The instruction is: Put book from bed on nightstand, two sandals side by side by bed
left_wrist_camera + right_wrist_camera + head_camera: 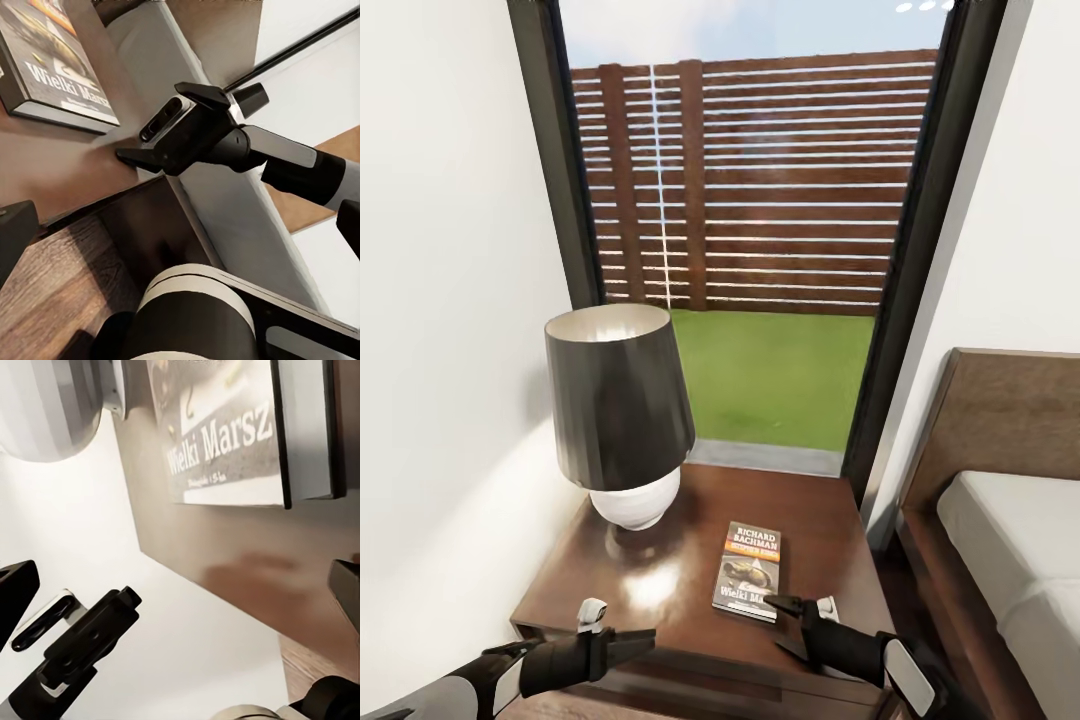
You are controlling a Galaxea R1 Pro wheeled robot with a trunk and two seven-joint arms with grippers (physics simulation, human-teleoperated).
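From the head camera I'm looking down on the small dark reddish-brown glossy wooden nightstand (660,580), set under the tall dark-framed window (760,200) with a slatted wooden fence and green lawn outside. The thin dark paperback book (748,568) with white "RICHARD BACHMAN" lettering and an orange band lies flat on the nightstand top, to the right of the table lamp (618,410) with its dark shade and white ribbed base. My right gripper (795,615) hangs just beside the book's near edge, fingers spread and nothing between them. My left gripper (600,630) sits low over the nightstand's front left part; from here I cannot tell how its fingers stand. At the right edge I see the pale grey mattress and dark brown frame of the bed (1000,520).

Over to the left wrist camera: the book (52,67) rests on the wood with "Wielki Marsz" readable, and the right gripper (150,154) shows across from me, hanging at the nightstand's edge near the book's corner, not touching it. The pale bed (225,210) runs beyond.

Right wrist camera now: the book (232,435) lies flat, title plain, no finger on it. The left gripper (82,645) shows dark against the white wall.
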